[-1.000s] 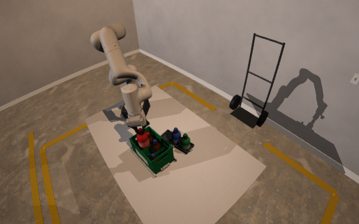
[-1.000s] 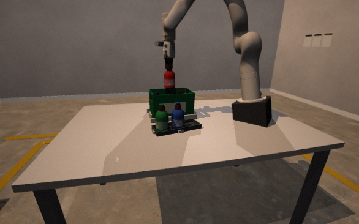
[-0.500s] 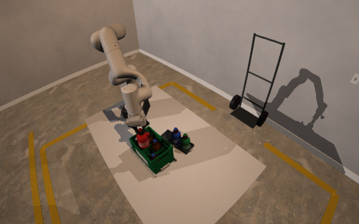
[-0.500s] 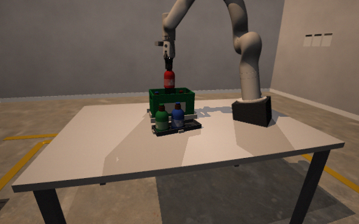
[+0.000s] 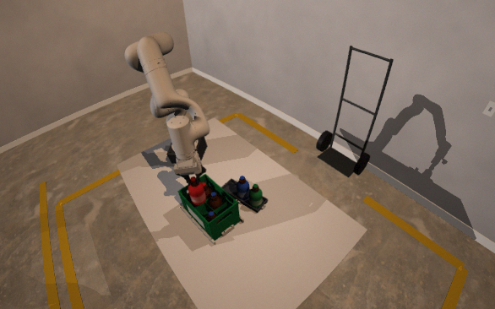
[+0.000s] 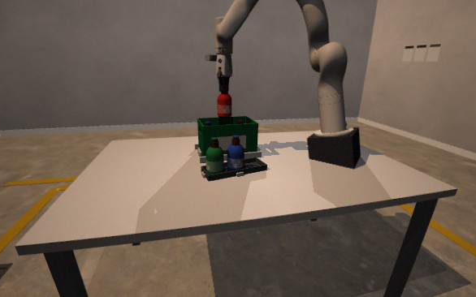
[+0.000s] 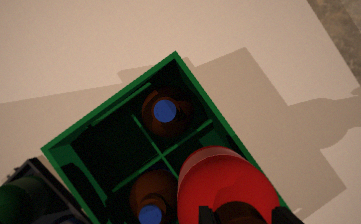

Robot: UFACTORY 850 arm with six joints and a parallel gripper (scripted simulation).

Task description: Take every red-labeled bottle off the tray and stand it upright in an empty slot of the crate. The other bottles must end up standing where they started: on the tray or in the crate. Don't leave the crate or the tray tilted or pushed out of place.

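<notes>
My gripper [image 5: 193, 177] [image 6: 224, 87] [image 7: 243, 215] is shut on the neck of a red-labeled bottle [image 5: 197, 195] [image 6: 224, 106] [image 7: 221, 182]. The bottle hangs upright over the green crate [image 5: 227, 225] [image 6: 227, 130] [image 7: 109, 101], its lower end near rim height. In the wrist view, two brown bottles with blue caps [image 7: 165, 111] [image 7: 150, 215] stand in crate slots, and the slot left of the upper one is empty. A red cap [image 6: 240, 121] also shows inside the crate. The slot below the held bottle is mostly hidden. The dark tray [image 6: 256, 165] holds a green-labeled bottle [image 5: 255, 197] [image 6: 214, 159] and a blue-labeled bottle [image 5: 242, 187] [image 6: 235, 157].
The tray lies close beside the crate's long side. Pale brackets [image 6: 253, 155] run around the crate's foot. The arm's dark base [image 6: 333, 150] stands on the table [image 6: 177, 203]. A hand truck [image 5: 358, 105] stands by the wall, away from the table.
</notes>
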